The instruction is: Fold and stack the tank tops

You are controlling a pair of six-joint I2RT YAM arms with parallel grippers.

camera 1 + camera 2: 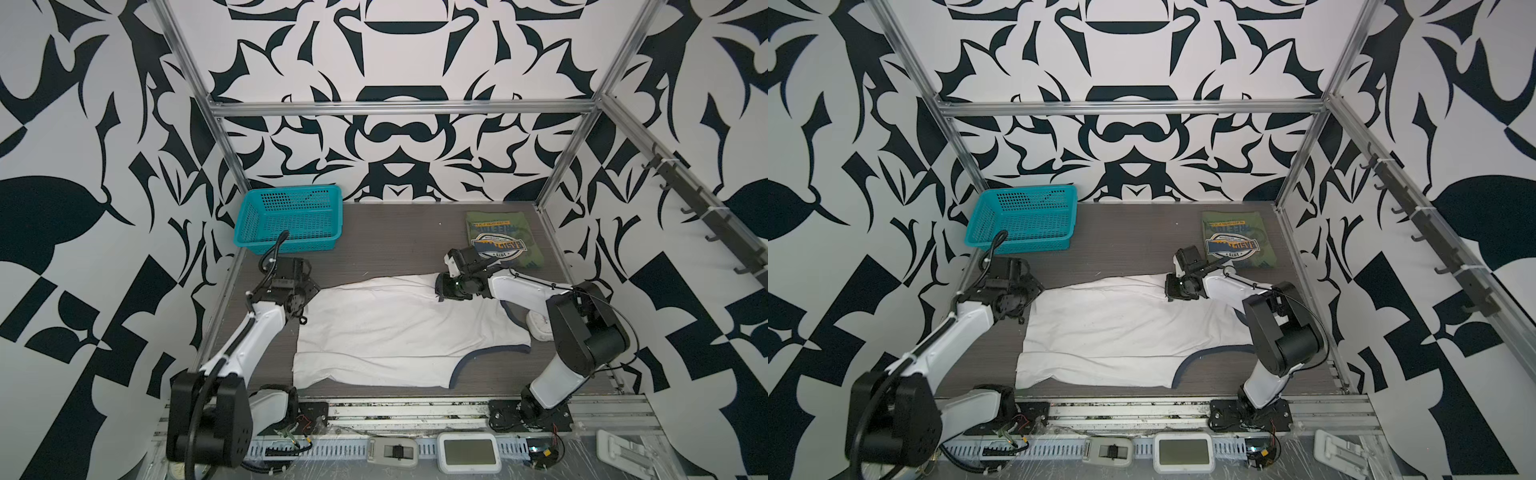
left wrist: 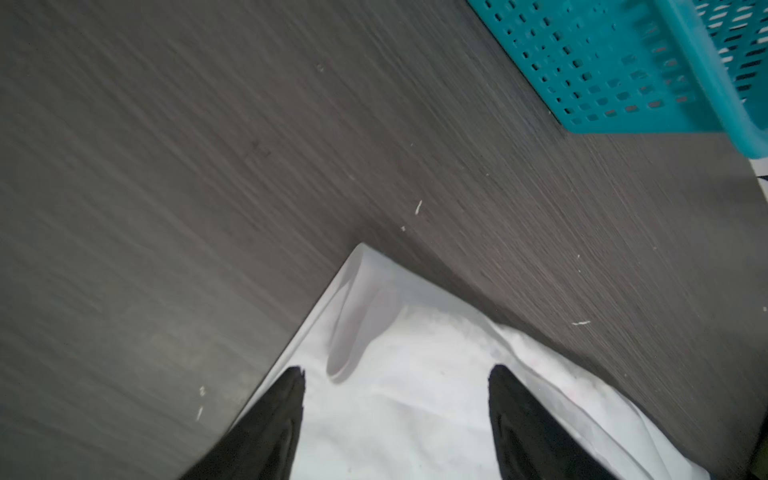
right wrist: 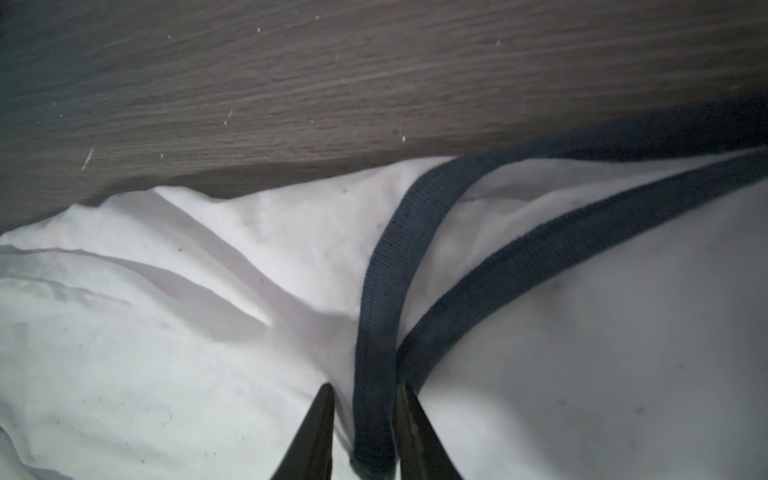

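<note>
The white tank top (image 1: pixel 395 332) (image 1: pixel 1121 332) with navy trim lies spread out flat on the dark table, seen in both top views. My left gripper (image 1: pixel 303 320) (image 2: pixel 397 370) stands open over its far left corner (image 2: pixel 365 266), fingers wide apart above the cloth. My right gripper (image 1: pixel 440 297) (image 3: pixel 365 386) is at the shirt's far edge on the right, its fingers slightly apart, with a strip of navy trim (image 3: pixel 382 266) lying loose between them. The olive green tank top (image 1: pixel 505 226) (image 1: pixel 1233 224) lies folded at the back right, badge print up.
A teal mesh basket (image 1: pixel 291 220) (image 1: pixel 1025 220) (image 2: pixel 623 62) stands at the back left, just behind my left wrist. Bare dark table (image 1: pixel 395 245) lies between basket and olive shirt. Aluminium frame posts line the sides; small devices (image 1: pixel 469 453) sit along the front rail.
</note>
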